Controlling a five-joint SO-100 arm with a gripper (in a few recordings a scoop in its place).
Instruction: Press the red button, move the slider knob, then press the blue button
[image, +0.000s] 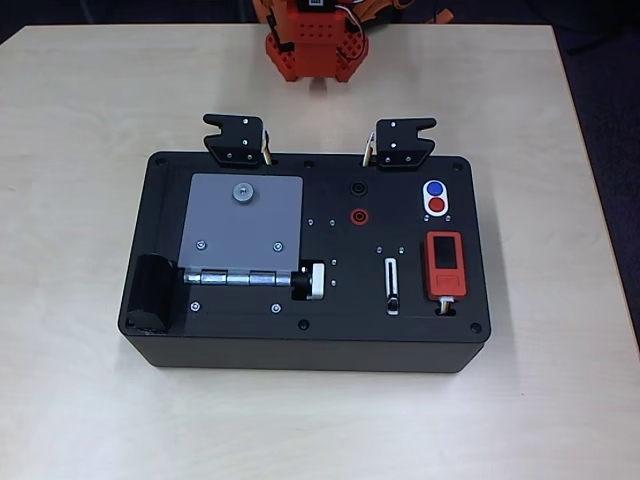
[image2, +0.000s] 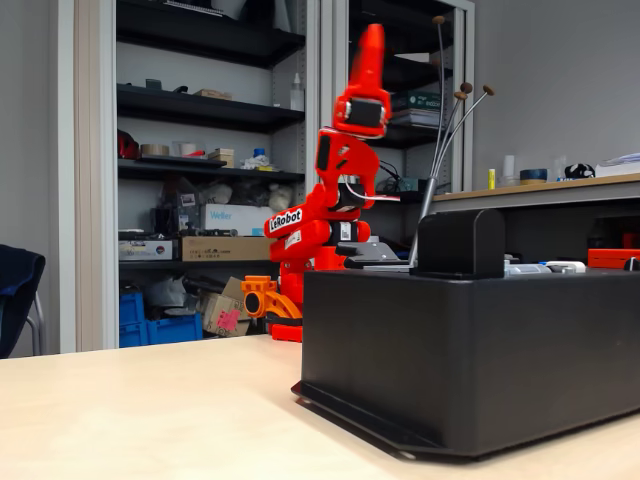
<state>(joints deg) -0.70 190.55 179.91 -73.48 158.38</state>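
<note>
Overhead, the red button (image: 436, 205) sits just below the blue button (image: 433, 187) on the box (image: 240, 340); the slider knob (image: 393, 301) rests low in its slot. Raised end effector (image2: 372, 45): shut, holding nothing.

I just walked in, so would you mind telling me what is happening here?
Nothing is being handled yet. The orange arm is raised behind the black box, with its gripper pointing up, well clear of the panel. The red button, blue button and slider knob sit untouched on the box's top.
</note>
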